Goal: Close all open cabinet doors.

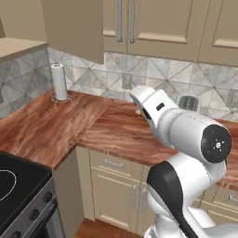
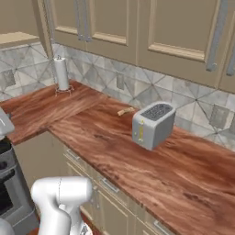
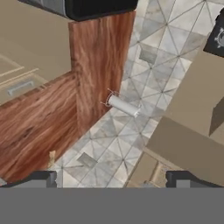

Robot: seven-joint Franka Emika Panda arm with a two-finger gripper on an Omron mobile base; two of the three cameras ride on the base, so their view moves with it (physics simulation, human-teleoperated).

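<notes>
The open cabinet door (image 1: 74,28) is the largest thing that matters here — a plain beige slab swung out from the upper cabinets at the corner, hanging over the paper towel roll (image 1: 59,81), its broad face turned toward the left base camera. In the hand view the same door (image 3: 192,127) lies as a wide tan panel at the right. Beside it in the left base view the closed cabinet doors (image 1: 153,23) sit flush, slim silver handles upright; at least three of these can be counted there, and one open door.

The wooden bench (image 2: 137,156) wraps the corner, carrying one toaster (image 2: 153,124), one paper towel roll and one small tan scrap (image 2: 125,111) near the tiled wall. One black stove (image 1: 18,186) sits at the lower left.

The arm (image 1: 186,135) is folded low in front of the bench. The tool (image 3: 111,179) is spread wide, its fingertips (image 3: 41,178) well apart and empty-handed.

The step in hand looks like the approach — nothing is touched yet. The next move probably calls for raising the tool to the door's outer face and pushing it round until it sits flush.
</notes>
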